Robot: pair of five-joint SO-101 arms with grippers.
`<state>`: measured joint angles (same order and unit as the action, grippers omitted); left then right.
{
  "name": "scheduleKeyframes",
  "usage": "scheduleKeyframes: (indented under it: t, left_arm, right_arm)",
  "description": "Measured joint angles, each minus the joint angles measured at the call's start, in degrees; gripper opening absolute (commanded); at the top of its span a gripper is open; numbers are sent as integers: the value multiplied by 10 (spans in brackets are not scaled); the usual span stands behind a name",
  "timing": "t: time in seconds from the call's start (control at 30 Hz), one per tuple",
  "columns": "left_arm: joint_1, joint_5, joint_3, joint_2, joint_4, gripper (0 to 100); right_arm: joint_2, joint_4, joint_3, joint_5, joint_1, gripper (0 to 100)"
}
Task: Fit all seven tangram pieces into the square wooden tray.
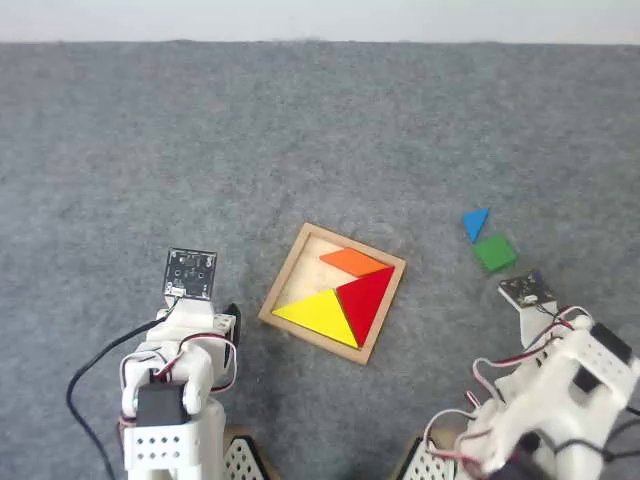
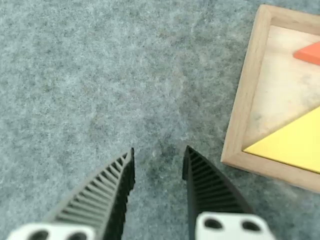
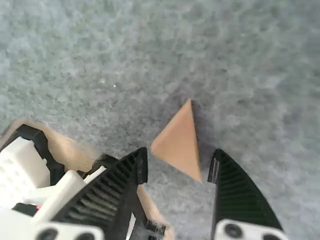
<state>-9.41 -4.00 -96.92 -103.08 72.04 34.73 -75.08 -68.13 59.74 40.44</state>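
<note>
The tabletop [image 1: 300, 130] is covered edge to edge in grey, felt-like fabric with a mottled, slightly fuzzy weave; up close, its fibres show as lighter and darker flecks. Along the far edge it ends in a nearly straight line, and behind that runs 1 narrow pale strip [image 1: 320, 20], whitish and plain; whether this is a wall or a floor cannot be told. The light is soft and even across the fabric.

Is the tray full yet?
Not full. The tray holds just the orange piece, red triangle and yellow triangle, bare wood showing; the blue triangle and green square lie outside.
</note>
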Motion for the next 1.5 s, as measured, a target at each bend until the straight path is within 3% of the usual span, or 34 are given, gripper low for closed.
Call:
scheduleKeyframes:
  t: [0.27, 0.6, 0.77, 1.1, 1.27, 1.5]
  left_arm:
    - [0, 0, 0, 0, 0, 153]
    - [0, 0, 0, 0, 0, 153]
    - [0, 0, 0, 0, 0, 153]
    - [0, 0, 0, 0, 0, 153]
    - [0, 0, 0, 0, 0, 153]
    - [0, 0, 0, 0, 0, 153]
  right_arm:
    - [-132, 56, 37, 0, -11, 165]
    - [-182, 62, 79, -66, -33, 139]
    - [-196, 57, 110, -136, -61, 139]
    - [-212, -31, 308, -318, -244, 139]
    - [-215, -76, 408, -360, -321, 141]
    - [-222, -100, 461, -417, -491, 141]
